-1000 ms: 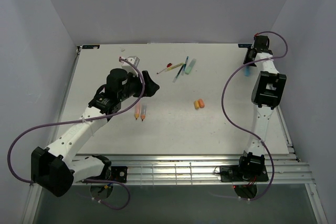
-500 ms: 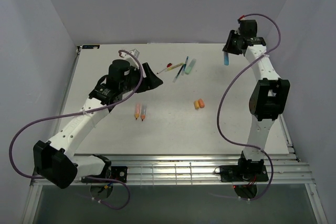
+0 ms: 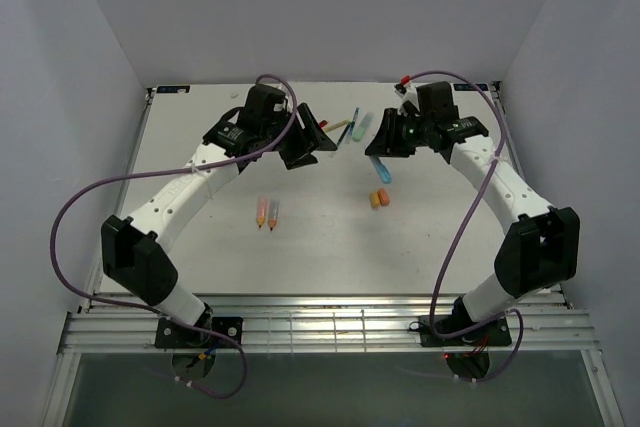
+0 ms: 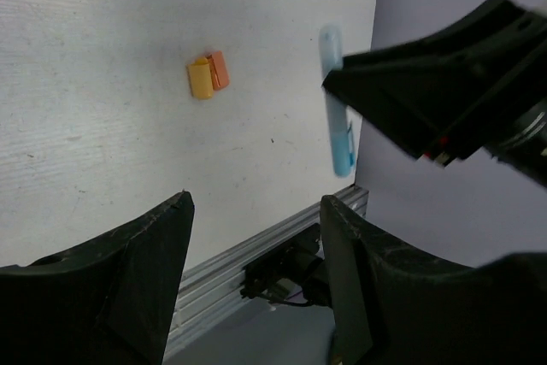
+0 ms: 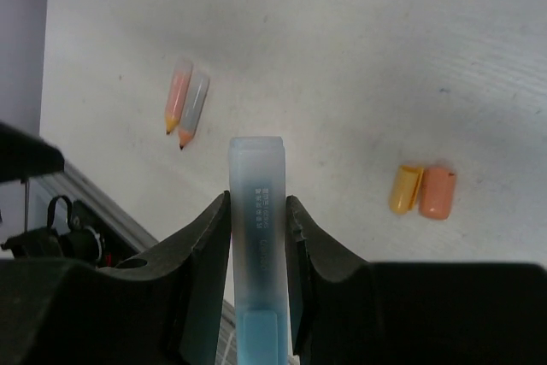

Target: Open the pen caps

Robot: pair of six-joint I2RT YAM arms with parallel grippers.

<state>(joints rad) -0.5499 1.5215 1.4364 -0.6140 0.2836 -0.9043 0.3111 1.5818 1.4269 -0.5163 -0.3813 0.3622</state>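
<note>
Reads as a robotics lab test cell, not a lived-in room. Shows a plain white worktop (image 3: 330,252) boxed on three sides by bare pale walls (image 3: 330,17). Has a left arm (image 3: 172,200) and a right arm (image 3: 503,185), both white and black, mounted by aluminium rails (image 3: 340,323) at the near edge (purple cables (image 3: 56,242) looping loose from each). Lit evenly, filmed from overhead.

White table (image 3: 330,247), pale lavender walls (image 3: 320,7) on three sides, aluminium rails (image 3: 330,325) along near edge
</note>
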